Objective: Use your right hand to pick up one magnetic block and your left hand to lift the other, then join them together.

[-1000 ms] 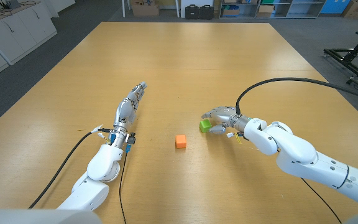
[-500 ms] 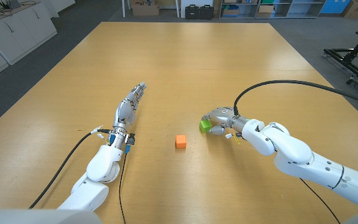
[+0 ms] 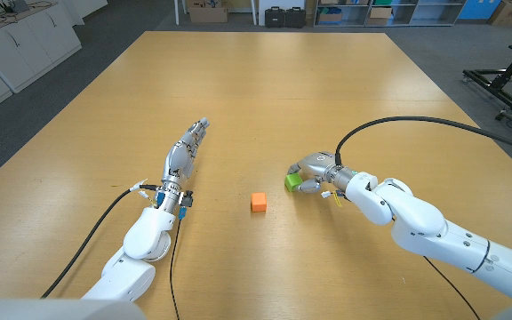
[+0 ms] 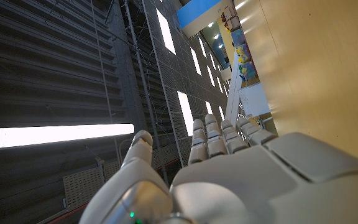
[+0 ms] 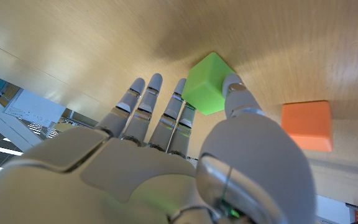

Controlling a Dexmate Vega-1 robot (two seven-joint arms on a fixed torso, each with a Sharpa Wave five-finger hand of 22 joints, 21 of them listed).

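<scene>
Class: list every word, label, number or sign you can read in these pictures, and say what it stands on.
None can be read.
Green block: bare faces.
Orange block: bare faces.
Boxes behind the table: any print is too small.

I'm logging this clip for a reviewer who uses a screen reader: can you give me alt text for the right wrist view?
The right hand reaches to a green block on the wooden table, its thumb against one side and a fingertip at the other. An orange block lies apart from it on the table, untouched.
</scene>
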